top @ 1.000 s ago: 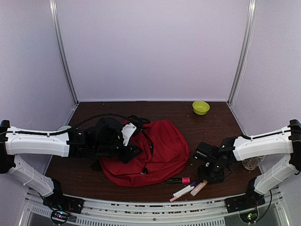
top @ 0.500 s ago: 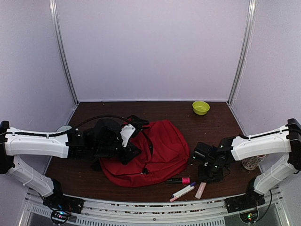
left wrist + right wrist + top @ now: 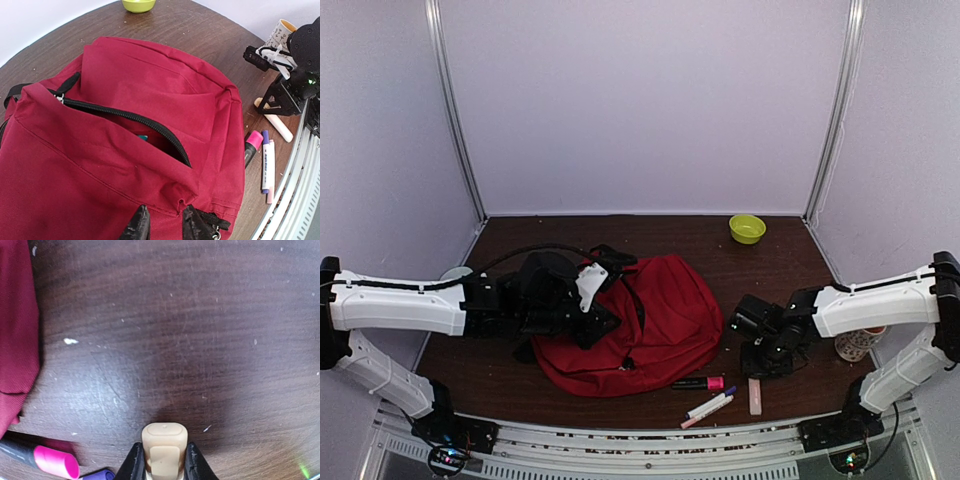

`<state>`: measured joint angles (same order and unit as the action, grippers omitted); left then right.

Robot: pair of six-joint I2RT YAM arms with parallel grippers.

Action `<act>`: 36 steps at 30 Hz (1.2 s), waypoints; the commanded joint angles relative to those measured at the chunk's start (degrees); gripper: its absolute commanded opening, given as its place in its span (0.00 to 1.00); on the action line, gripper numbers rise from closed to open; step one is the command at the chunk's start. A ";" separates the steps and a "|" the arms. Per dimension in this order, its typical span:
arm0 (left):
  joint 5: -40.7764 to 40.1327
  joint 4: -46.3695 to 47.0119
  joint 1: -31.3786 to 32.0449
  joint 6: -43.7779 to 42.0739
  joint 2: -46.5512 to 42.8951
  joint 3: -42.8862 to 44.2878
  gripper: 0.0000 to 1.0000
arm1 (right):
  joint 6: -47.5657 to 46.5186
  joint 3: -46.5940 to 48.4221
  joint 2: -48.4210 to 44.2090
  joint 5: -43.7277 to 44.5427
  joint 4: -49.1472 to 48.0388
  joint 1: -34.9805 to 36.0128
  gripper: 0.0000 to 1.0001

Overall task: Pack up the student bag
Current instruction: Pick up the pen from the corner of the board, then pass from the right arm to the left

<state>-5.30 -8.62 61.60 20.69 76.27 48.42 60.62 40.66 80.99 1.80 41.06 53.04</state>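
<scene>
Looking down from the top external view, the student bag [image 3: 655, 315] lies flat on the dark wood counter [image 3: 670, 240], left of centre. The left arm [image 3: 405, 300] reaches in from the left, its black wrist over the bag's left edge. The right arm [image 3: 875, 305] bends toward the counter's near right part. Just below its black end lies a beige marker [image 3: 755, 396]. A pink-capped marker [image 3: 700, 383] and a white marker [image 3: 710, 406] rest beside the bag's near edge. A green bowl [image 3: 747, 228] sits at the far side and a cup [image 3: 857, 346] at the right.

From the left wrist, the left fingers [image 3: 139, 225] stand apart over the bag's red fabric. The main zipper [image 3: 125, 117] stands open in a curve, with a bit of teal showing inside.

From the right wrist, the right fingers [image 3: 131, 462] press against both sides of the beige marker, whose cap end pokes out between them. The marker lies on the counter. The bag's edge fills the left border, well apart from the fingers. The pink cap and a purple cap [image 3: 97, 475] lie at lower left.
</scene>
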 commanded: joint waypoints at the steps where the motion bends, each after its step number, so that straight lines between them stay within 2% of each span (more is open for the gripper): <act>1: 0.47 2.84 0.27 -0.12 -1.20 0.50 0.24 | -1.47 1.09 -2.01 2.70 -0.98 -0.71 0.12; 11: 0.23 2.65 1.36 0.23 -1.90 2.09 0.24 | -4.64 4.51 -11.55 7.52 -0.69 -0.78 0.12; 19: -1.47 2.49 2.86 0.32 -2.52 3.33 0.25 | -3.40 6.65 -19.42 7.62 -5.83 -0.84 0.09; 25: -2.76 3.00 4.25 0.38 -2.38 4.96 0.34 | -0.60 10.77 -20.24 4.46 -9.01 -0.65 0.02; 28: -0.95 4.89 4.36 0.93 -1.52 5.87 0.37 | -0.06 11.78 -20.03 3.72 -12.63 0.26 0.00; 36: 9.76 11.25 4.40 4.43 4.23 10.88 0.43 | -0.16 16.41 -16.66 5.39 -13.76 3.78 0.00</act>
<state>-2.55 -3.99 65.73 22.76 77.67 55.86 60.01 54.65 63.26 6.04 29.67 55.33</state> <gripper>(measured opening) 0.418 0.239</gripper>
